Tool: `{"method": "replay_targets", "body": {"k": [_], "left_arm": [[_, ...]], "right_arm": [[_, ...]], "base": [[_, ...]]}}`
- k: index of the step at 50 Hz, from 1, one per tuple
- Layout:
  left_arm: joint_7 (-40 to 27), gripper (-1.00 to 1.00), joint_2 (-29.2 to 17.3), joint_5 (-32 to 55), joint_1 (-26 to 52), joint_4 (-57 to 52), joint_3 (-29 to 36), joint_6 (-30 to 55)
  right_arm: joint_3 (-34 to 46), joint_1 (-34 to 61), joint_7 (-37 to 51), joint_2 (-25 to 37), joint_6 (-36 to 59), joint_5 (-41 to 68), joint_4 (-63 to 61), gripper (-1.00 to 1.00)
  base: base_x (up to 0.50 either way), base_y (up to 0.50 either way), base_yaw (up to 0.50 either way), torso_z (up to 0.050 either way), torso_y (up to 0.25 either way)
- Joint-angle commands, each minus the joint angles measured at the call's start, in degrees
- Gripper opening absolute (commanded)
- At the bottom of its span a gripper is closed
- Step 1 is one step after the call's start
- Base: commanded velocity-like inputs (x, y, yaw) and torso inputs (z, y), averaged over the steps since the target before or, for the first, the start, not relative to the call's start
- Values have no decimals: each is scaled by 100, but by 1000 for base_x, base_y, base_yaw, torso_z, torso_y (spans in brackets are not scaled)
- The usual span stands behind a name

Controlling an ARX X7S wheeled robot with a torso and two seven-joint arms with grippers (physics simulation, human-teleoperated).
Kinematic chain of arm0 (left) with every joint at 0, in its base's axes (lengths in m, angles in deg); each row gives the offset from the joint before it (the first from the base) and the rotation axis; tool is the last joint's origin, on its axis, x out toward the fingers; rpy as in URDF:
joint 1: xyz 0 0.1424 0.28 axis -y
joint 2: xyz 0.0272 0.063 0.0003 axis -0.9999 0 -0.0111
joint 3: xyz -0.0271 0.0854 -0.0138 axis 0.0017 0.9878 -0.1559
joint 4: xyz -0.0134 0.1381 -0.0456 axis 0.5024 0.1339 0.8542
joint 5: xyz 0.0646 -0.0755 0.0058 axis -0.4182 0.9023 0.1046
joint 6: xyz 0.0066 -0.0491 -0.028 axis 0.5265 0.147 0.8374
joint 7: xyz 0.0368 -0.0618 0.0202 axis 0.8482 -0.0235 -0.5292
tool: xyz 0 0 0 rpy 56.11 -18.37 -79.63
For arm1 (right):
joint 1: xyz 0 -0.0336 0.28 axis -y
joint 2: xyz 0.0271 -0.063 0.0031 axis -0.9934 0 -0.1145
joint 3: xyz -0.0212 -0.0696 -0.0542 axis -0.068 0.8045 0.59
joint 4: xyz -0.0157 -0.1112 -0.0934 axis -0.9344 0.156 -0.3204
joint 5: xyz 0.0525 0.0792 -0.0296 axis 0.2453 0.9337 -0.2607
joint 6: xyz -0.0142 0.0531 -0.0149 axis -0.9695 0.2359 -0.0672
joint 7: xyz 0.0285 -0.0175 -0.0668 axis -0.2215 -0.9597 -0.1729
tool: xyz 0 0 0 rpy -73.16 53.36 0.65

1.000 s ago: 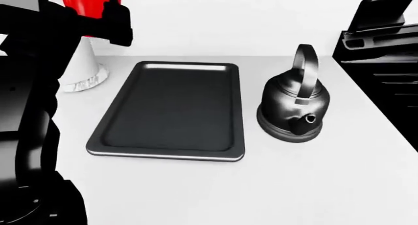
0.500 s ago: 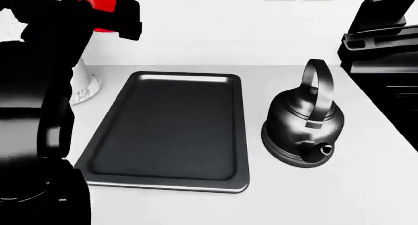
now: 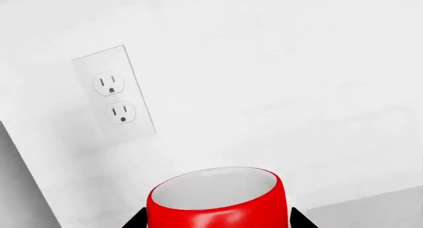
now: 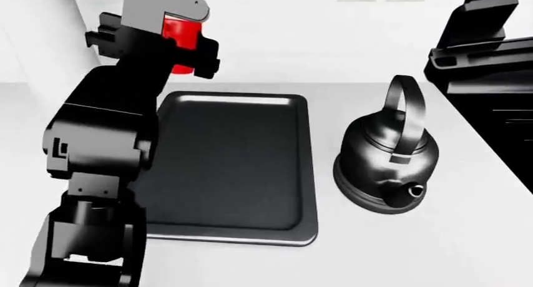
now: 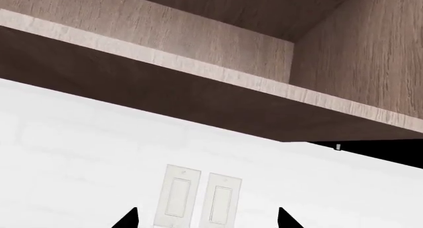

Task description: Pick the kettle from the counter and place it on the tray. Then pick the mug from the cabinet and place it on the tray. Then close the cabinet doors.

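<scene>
Red and white-lined, the mug (image 3: 217,200) sits between the black fingertips of our left gripper (image 3: 216,219), the jaws closed on its sides; in the left wrist view it is upright with its rim open toward a white wall carrying a double outlet (image 3: 114,97). From the head view we see the mug (image 4: 181,40) held up in the air by the left gripper (image 4: 185,50), just beyond the tray's far left corner and well above the surface.

The tray (image 4: 233,162), dark and empty, lies flat on the white counter (image 4: 466,237), partly hidden along its left edge by our left arm (image 4: 104,143). The kettle (image 4: 390,165) stands on the counter just to the right of the tray, apart from it, its handle arched upright and its spout pointing toward us. At the far right edge is the black stove (image 4: 491,68).

Our right gripper (image 5: 208,219) shows only as two dark fingertips spread wide with nothing between them, facing a pair of wall switches (image 5: 197,196) under a brown wooden cabinet (image 5: 218,74).
</scene>
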Motion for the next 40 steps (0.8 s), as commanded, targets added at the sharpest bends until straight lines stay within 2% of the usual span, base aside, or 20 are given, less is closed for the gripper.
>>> {"method": "replay_targets", "body": {"k": [1,37,38,40], "left_arm": [[-267,-100,82,139,-276,698,117,-565],[-441,-100,-71,411,-512,1317,132,-992],[-433,100,-76,422,-508,1304,132,-977],[-415,100,-87,452,-484,1300,119,-951]], "right_arm": [[12,-149,-83,-17,-56,-160,-14,100],[93,-555,-340,-72,-221,-675,-5,100],[95,-561,-343,-71,-225,-681,-7,100],[92,-577,-348,-68,-236,-689,-9,100]], "base": [[0,0,0,0,0],[0,0,0,0,1],[0,0,0,0,10],[0,0,0,0,0]]}}
